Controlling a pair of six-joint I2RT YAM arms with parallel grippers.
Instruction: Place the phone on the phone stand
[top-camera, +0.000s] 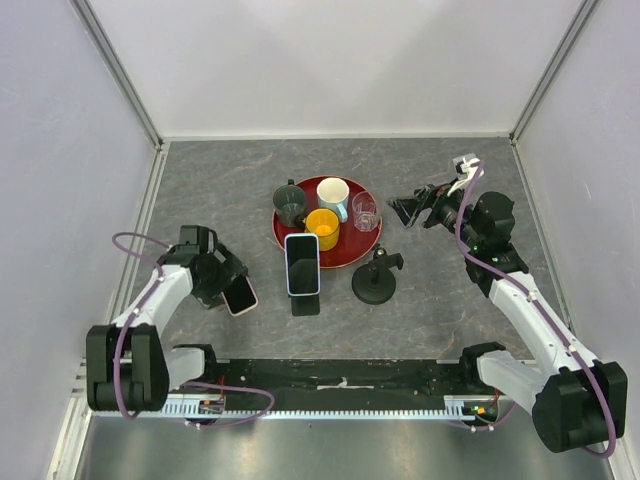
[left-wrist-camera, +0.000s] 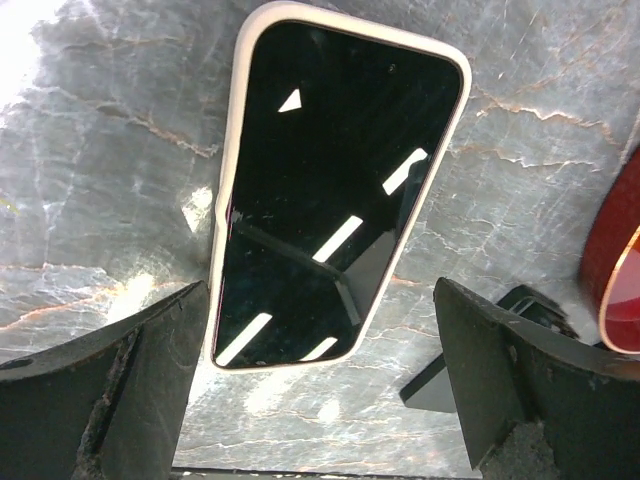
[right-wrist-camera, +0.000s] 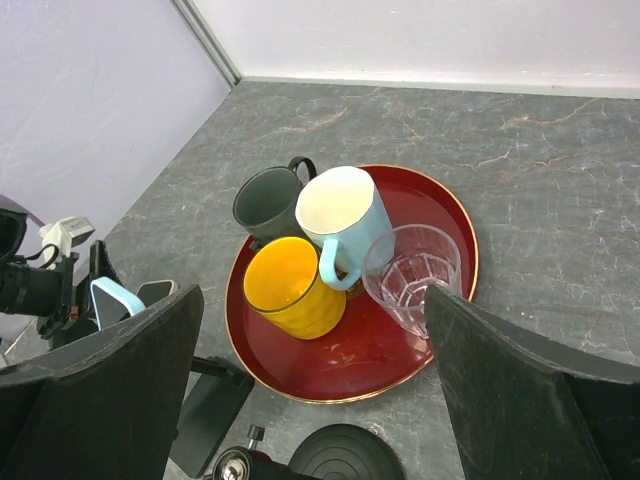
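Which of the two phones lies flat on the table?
The white-cased phone under the left gripper; the blue-cased phone stands propped on a stand.

Round red tray (right-wrist-camera: 370, 360) on a grey marbled tabletop (right-wrist-camera: 560, 180), dark grey mug (right-wrist-camera: 268, 203) at its left, light blue mug (right-wrist-camera: 345, 215) beside it, yellow cup (right-wrist-camera: 290, 285) nearer, clear faceted glass (right-wrist-camera: 412, 275) at the right, pale walls (right-wrist-camera: 90, 100) around.
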